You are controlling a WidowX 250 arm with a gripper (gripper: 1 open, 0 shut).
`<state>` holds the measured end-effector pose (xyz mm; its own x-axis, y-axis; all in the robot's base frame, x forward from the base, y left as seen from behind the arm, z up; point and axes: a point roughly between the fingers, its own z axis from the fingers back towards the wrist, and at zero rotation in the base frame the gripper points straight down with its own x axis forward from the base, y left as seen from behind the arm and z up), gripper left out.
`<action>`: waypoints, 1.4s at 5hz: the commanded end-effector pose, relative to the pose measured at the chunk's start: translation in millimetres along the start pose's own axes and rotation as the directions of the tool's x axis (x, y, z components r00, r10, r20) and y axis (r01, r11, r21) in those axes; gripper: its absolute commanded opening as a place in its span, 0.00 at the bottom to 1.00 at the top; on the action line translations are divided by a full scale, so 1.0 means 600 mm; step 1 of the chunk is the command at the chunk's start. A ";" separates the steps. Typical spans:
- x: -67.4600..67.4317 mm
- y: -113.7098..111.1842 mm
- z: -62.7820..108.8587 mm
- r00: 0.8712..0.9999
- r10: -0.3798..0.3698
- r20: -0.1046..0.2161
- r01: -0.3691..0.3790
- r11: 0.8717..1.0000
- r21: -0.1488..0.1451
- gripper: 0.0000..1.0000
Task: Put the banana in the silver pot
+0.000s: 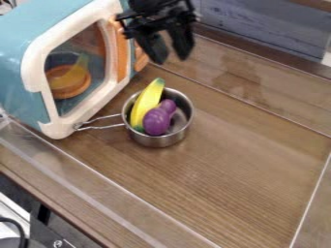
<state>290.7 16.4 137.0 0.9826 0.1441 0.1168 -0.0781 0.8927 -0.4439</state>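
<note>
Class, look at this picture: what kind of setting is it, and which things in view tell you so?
Probably a toy kitchen set up for robot practice: a light-blue toy microwave oven, a small shiny silver pot holding a yellow toy banana and a purple toy vegetable, all on a wooden counter.

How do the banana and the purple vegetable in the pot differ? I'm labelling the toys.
The banana is yellow, long and curved; the purple vegetable is short and lumpy. The banana leans over the pot's rim, while the vegetable sits lower inside. Both rest in the same silver pot, touching each other.

One cam, high front-right, angled down at table (pixel 246 145)
</note>
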 end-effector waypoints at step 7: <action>0.067 -0.043 -0.030 0.968 -0.251 0.026 0.240 0.949 0.206 1.00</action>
<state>327.9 -7.8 119.9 0.9808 -0.0558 0.1869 0.0986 0.9686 -0.2281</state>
